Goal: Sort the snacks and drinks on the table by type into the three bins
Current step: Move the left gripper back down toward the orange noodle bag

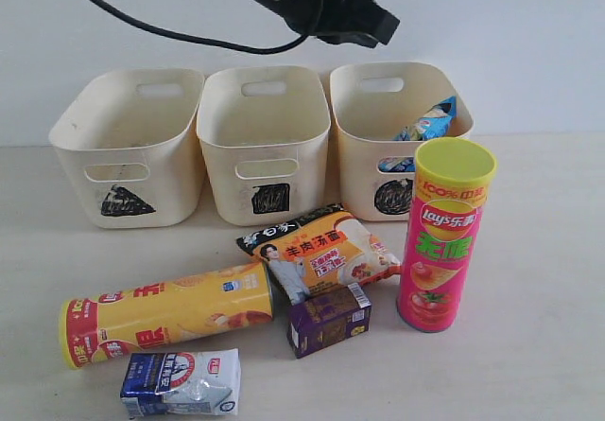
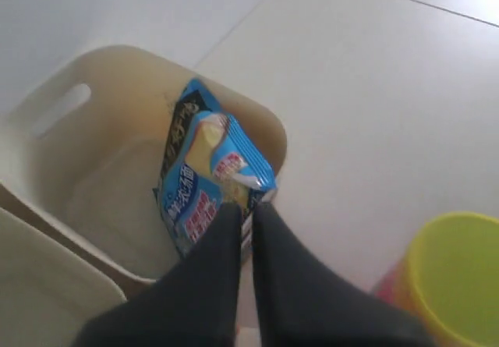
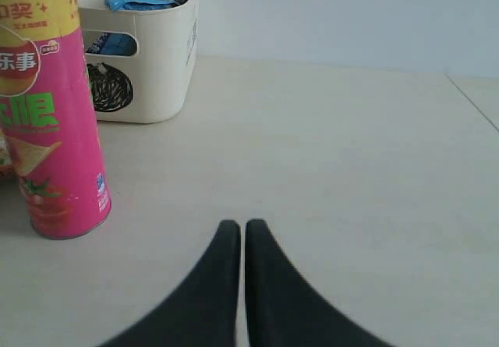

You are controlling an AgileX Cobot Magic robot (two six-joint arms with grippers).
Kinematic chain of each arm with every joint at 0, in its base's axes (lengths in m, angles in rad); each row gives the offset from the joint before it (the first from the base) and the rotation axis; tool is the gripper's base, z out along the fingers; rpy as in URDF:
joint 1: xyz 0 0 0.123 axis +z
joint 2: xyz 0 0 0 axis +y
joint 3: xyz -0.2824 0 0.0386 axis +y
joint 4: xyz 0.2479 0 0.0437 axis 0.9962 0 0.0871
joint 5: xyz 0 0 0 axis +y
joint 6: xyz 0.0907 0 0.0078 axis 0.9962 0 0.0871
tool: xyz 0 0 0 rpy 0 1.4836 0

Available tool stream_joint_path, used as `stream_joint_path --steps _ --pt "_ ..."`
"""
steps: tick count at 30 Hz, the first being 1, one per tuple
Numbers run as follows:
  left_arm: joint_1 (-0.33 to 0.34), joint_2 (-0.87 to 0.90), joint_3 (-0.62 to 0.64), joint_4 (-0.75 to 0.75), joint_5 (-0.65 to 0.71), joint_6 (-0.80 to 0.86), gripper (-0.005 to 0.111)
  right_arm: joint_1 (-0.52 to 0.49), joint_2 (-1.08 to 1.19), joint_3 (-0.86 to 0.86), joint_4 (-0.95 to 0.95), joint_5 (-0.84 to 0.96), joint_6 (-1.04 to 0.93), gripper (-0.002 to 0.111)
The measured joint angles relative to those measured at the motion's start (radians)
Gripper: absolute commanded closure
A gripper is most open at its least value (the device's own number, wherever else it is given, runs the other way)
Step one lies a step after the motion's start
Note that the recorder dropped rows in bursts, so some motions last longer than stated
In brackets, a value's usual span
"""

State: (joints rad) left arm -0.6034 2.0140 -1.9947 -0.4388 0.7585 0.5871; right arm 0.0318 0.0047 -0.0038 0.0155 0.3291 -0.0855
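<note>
Blue-and-white, the milk pouch (image 1: 180,383) lies nearest on the table (image 1: 539,364), unsorted. Just behind it the yellow tube (image 1: 165,312) lies on its side, with the purple carton (image 1: 329,320) beside its end. The orange bag (image 1: 321,251) lies just behind those two. The pink tube (image 1: 444,236) stands upright to the right, close in front of the circle bin (image 1: 364,156).

At the back, the triangle bin (image 1: 161,180) and square bin (image 1: 302,170) show nothing inside from this angle. The circle bin holds the blue bag (image 1: 430,123).

By my reckoning one item of six is sorted. Five are left: two tubes, one bag and two drinks.

Count: two tubes, two bags, two drinks, three bins.

The right gripper (image 3: 243,226) sits low over bare table near the pink tube, jaws together and empty. The left gripper (image 2: 245,209) hangs above the circle bin, over the blue bag. Its jaws are pressed together, holding nothing as far as I can judge.
</note>
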Motion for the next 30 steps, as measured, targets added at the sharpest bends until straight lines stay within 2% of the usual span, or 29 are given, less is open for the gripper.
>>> stream_joint_path --steps 5,14,23,30 --pt "0.017 -0.089 0.144 0.002 0.004 -0.008 0.102 0.0 0.0 0.0 0.0 0.0 0.0 0.108" --pt "0.138 -0.3 0.462 -0.069 -0.039 -0.006 0.102 0.0 0.0 0.0 0.0 0.0 0.0 0.108" --pt "0.26 -0.333 0.615 -0.219 0.086 0.033 0.102 0.0 0.0 0.0 0.0 0.0 0.0 0.108" --pt "0.323 -0.322 0.693 -0.296 0.064 0.035 0.101 0.0 0.0 0.0 0.0 0.0 0.0 0.108"
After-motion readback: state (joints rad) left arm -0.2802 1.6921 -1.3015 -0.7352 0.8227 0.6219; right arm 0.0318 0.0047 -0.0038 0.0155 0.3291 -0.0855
